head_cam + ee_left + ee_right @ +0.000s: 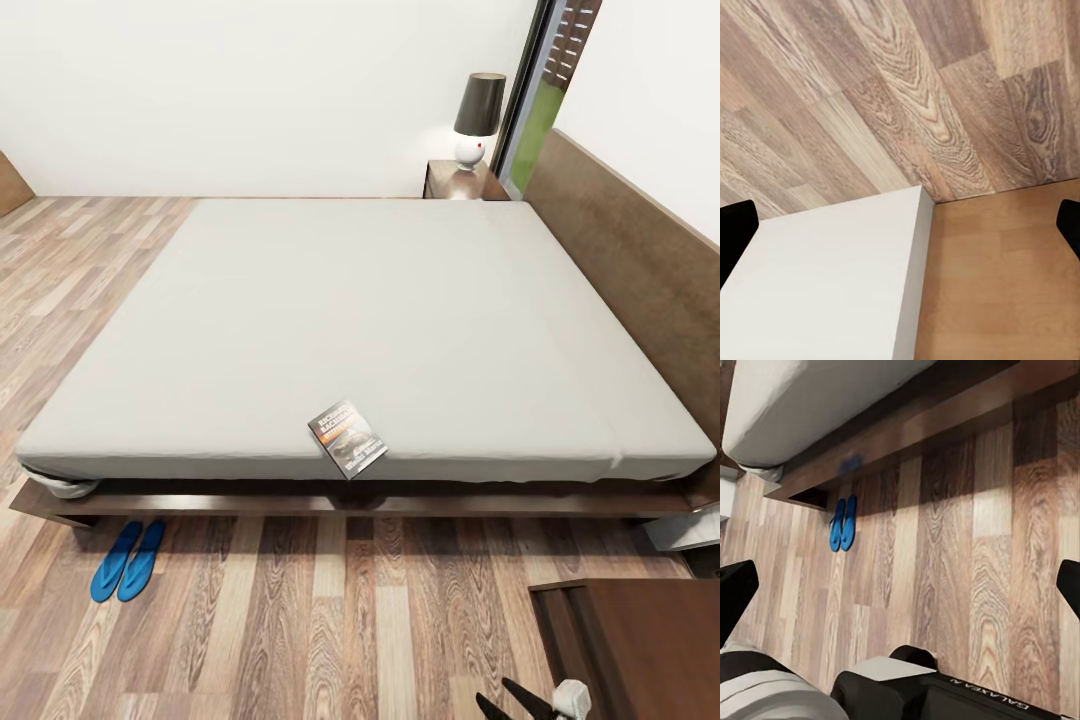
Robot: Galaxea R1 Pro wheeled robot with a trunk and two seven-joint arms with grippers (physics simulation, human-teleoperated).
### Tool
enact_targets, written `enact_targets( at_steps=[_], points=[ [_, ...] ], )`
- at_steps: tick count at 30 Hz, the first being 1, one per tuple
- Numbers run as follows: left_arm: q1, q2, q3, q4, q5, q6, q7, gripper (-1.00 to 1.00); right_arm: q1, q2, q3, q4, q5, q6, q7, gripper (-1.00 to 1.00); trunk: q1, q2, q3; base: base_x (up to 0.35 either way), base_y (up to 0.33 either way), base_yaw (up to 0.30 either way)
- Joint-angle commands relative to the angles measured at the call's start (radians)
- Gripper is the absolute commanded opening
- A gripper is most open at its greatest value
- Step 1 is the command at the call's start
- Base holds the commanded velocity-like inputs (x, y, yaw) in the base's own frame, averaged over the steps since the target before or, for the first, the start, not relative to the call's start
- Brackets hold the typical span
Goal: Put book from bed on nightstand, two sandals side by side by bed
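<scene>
Book (347,439): on bed (360,300), near edge. Sandals (128,560): paired on floor beside frame. Nightstand (630,640): near right. Both grippers spread, empty. Step: book pending; next, reach and pinch.

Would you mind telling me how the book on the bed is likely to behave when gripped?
The book looks thin, so it probably flexes and weighs little. It lies flat near the edge of the bed, so the soft-looking mattress may make getting under it awkward.
</scene>
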Motion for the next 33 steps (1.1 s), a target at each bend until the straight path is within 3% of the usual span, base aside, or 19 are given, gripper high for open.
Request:
enact_targets(
  at_steps=[1,6,12,16,22,28,33],
  points=[
    [0.0,0.0,-0.008,0.0,0.007,-0.002,0.002,1.0,-0.001,0.004,-0.002,-0.002,-0.023,0.011,0.002,1.0,0.0,0.0,0.0,0.0,0.0,0.0],
    [-0.001,0.0,-0.008,0.0,0.007,0.0,0.003,1.0,-0.016,0.016,0.031,0.003,-0.141,0.013,-0.009,1.0,0.0,0.0,0.0,0.0,0.0,0.0],
    [-0.001,0.0,-0.008,0.0,0.007,0.007,0.002,1.0,-0.067,0.029,0.064,0.048,-0.241,0.026,-0.033,1.0,0.0,0.0,0.0,0.0,0.0,0.0],
    [-0.001,0.0,-0.008,0.0,0.007,0.009,0.003,1.0,-0.102,0.042,0.09,0.076,-0.265,0.028,-0.096,1.0,0.0,0.0,0.0,0.0,0.0,0.0],
    [-0.002,0.0,-0.008,0.0,0.007,0.01,0.003,1.0,-0.121,0.058,0.175,0.097,-0.284,0.022,-0.185,1.0,0.0,0.0,0.0,0.0,0.0,0.0],
    [-0.002,-0.001,-0.008,0.0,0.007,0.01,0.002,1.0,-0.133,0.067,0.208,0.103,-0.297,0.022,-0.206,1.0,0.0,0.0,0.0,0.0,0.0,0.0],
    [-0.001,-0.001,-0.008,0.0,0.007,0.01,0.002,1.0,-0.164,0.072,0.25,0.115,-0.334,0.027,-0.212,1.0,0.0,0.0,0.0,0.0,0.0,0.0]
  ],
)
